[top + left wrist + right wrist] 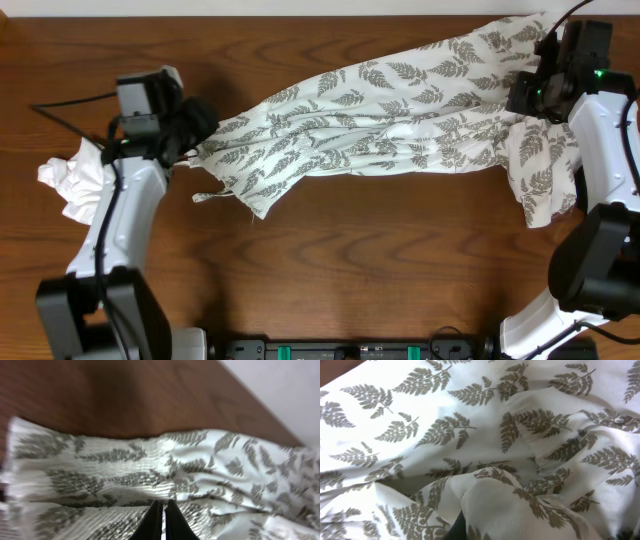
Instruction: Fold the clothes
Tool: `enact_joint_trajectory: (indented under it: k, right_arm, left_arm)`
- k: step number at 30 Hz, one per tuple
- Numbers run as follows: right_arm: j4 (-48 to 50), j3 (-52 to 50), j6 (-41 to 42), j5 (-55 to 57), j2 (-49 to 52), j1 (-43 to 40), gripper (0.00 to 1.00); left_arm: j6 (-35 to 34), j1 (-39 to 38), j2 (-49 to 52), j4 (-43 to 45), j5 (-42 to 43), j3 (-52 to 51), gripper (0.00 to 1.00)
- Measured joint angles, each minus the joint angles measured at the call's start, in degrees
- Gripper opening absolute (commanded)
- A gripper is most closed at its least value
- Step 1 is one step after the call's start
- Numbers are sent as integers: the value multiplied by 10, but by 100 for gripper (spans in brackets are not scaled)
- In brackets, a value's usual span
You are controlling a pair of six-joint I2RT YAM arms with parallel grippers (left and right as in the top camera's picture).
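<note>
Fern-print garment [380, 125] | soft, rumpled, stretched band | wood table [350, 260]

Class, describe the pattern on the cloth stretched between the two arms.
Grey-green fern leaves on cream-white cloth; right wrist view.

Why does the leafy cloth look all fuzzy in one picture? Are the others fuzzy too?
Left wrist view: the fern-print cloth is smeared and soft, worst at the picture's left; the table behind is blurry too. Right wrist view: leaves crisp, softer toward the bottom. Overhead view: sharp and evenly lit.
</note>
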Motion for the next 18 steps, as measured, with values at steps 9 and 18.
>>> enact_joint_trajectory:
  k: [9, 18]
  right_arm:
    - [-17, 3, -5, -1, 52, 8, 1]
    - [-29, 3, -6, -1, 55, 13, 1]
  left_arm:
    - [8, -103, 19, -119, 0, 0, 35]
    - [-125, -186, 19, -128, -17, -35, 58]
